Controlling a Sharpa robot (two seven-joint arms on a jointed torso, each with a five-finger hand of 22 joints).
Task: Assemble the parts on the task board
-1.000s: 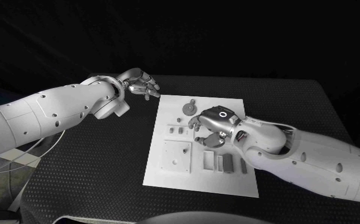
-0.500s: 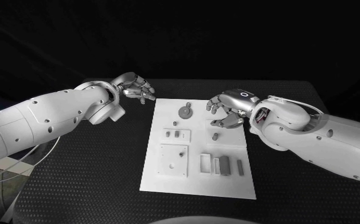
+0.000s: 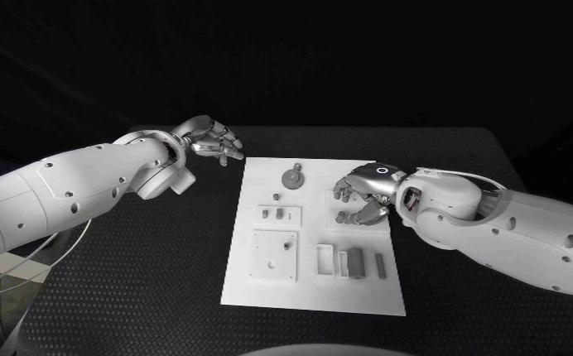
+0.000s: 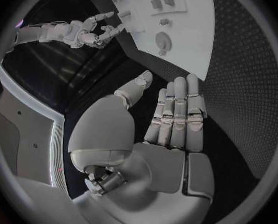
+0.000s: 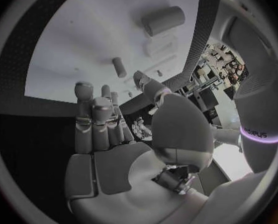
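Change: since half a second ago the right hand [image 3: 364, 194] has come down and nearer to the robot, and it is now over the right side of the task board [image 3: 265, 294]. One second ago it was further in, over the middle of the board. The left hand [image 3: 213, 140] has stayed at almost the same place.
Right hand: fingers apart and a little curved, nothing is between them. It hangs over the board's right edge; the small cylinder part [image 3: 343, 217] lies just beside its fingers. If they touch it, I cannot tell.
Left hand: open palm, fingers straight and side by side with the thumb apart; it holds nothing. It is over the black table [image 3: 143, 273], near the far left corner of the board and not touching it.
Task board: white plate, flat in the middle of the table.
Parts on the board: a round disc part [image 3: 294, 177] near the far edge; a small plate with two pegs [image 3: 280, 214] below it; a square plate [image 3: 273, 255] at the near left; beside it open trays and cylinders lying flat in a row.
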